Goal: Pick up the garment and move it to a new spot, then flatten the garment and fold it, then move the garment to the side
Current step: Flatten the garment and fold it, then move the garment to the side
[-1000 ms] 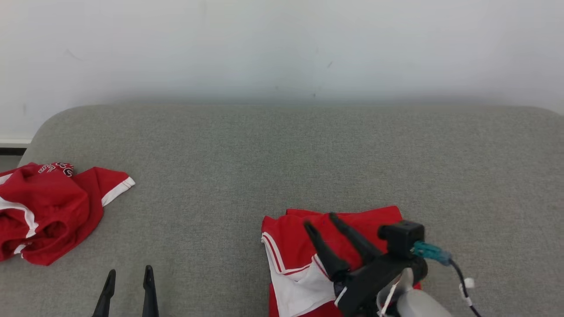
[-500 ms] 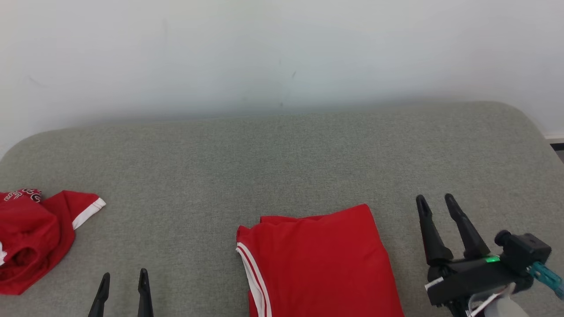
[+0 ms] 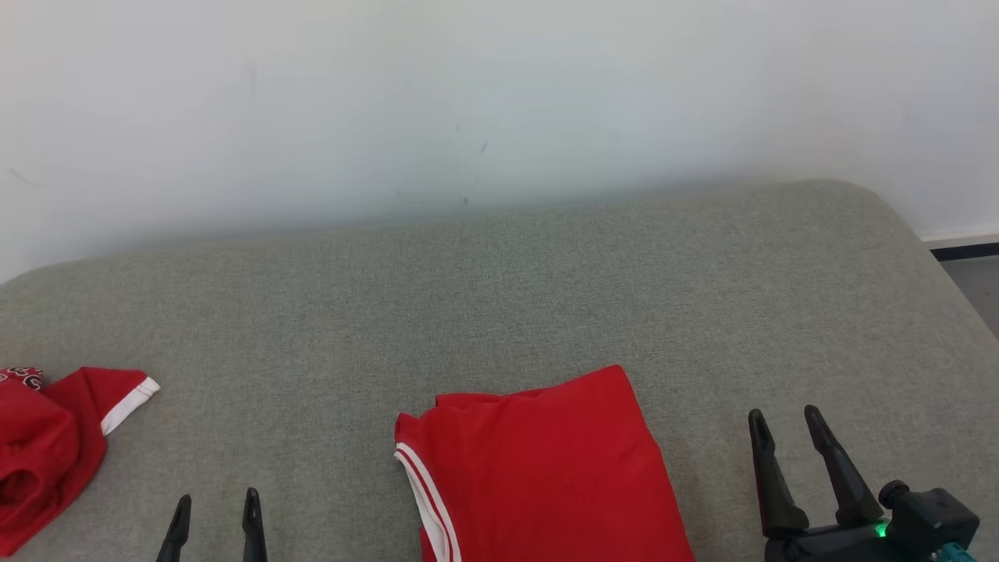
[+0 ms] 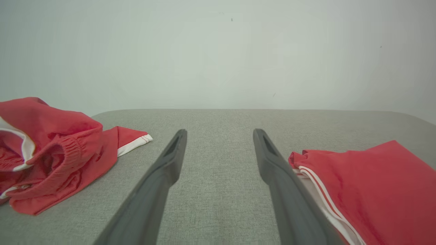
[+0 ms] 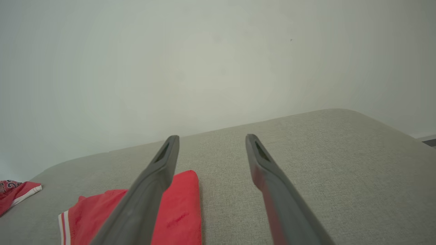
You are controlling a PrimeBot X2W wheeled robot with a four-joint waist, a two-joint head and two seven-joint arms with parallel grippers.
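Right claw (image 3: 783, 412) stood wide open and empty, clear of the folded red garment (image 3: 538, 468) just to its left, likely awaiting the sideways move; left claw (image 3: 217, 496) was equally open, empty.

Two red garments lie on one grey padded surface (image 3: 499, 297): one folded garment (image 3: 538, 468) lying flat and one crumpled garment (image 3: 39, 453) in a heap. Two grippers are in view, the left gripper (image 3: 217, 497) and the right gripper (image 3: 783, 412), each with two long dark jaws, four in all. One small green light (image 3: 880, 531) glows on the right one. One pale wall (image 3: 499, 94) stands behind.
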